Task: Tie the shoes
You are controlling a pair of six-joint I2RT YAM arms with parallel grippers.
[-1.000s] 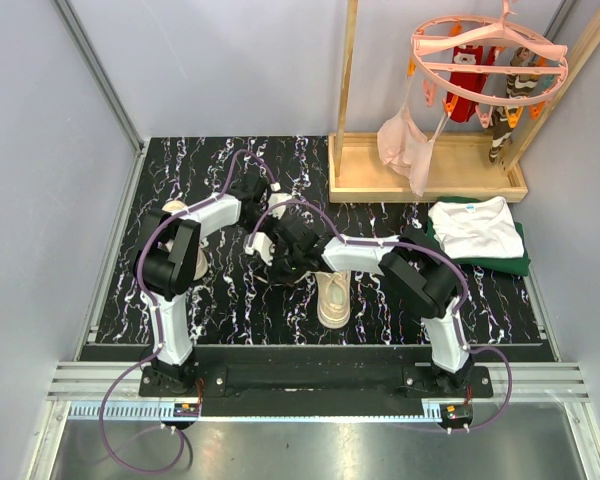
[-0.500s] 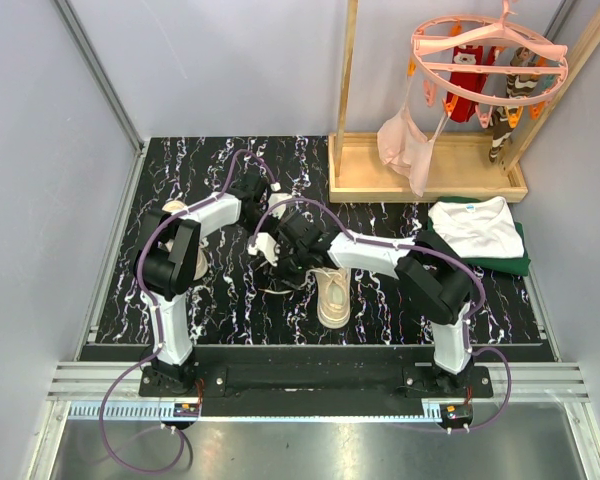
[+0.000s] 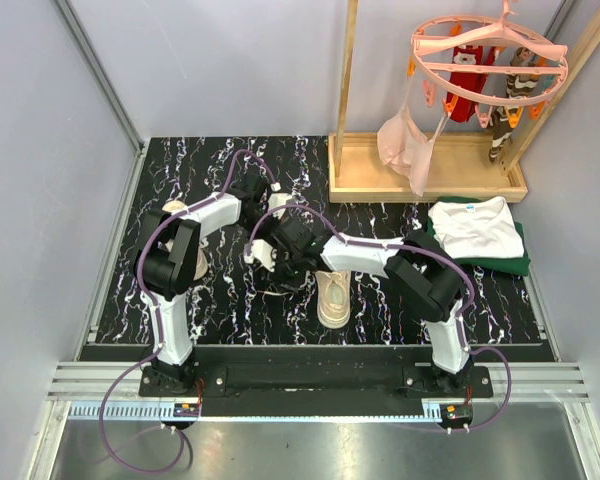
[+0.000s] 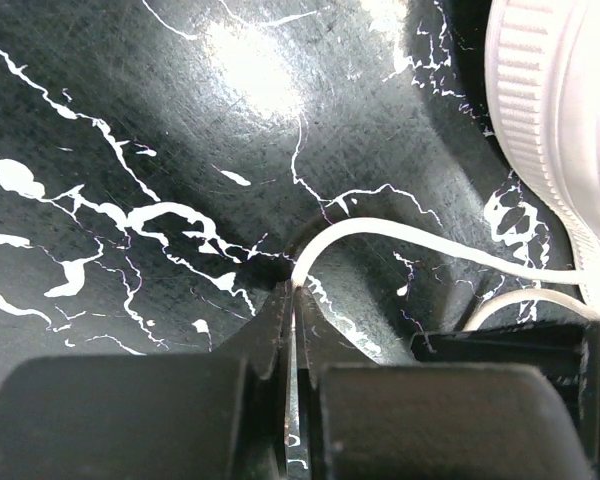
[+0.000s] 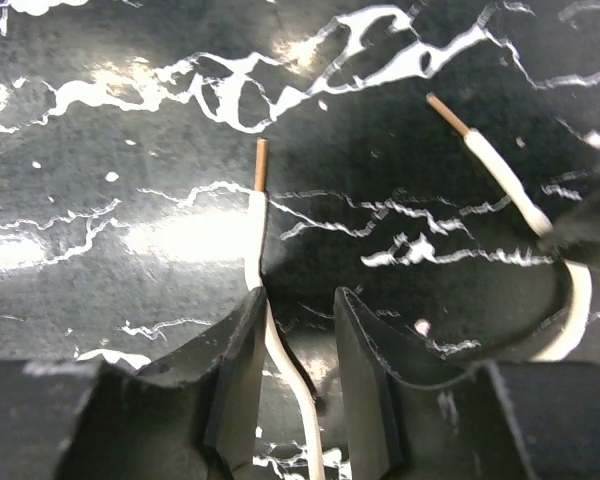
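Lace (image 4: 380, 224) pinched in left jaws shows only on wrist camera.

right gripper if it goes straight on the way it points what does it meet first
The right gripper likely meets the white lace between its open jaws, then the marble table; depth is unclear.

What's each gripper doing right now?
Left gripper: shut on a white shoelace.
Right gripper: open, a shoelace end lying between the jaws, not pinched.

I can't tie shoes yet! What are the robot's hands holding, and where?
Left gripper pinches a white lace; which part is hidden. Right gripper is open, a lace end loose between its fingers.
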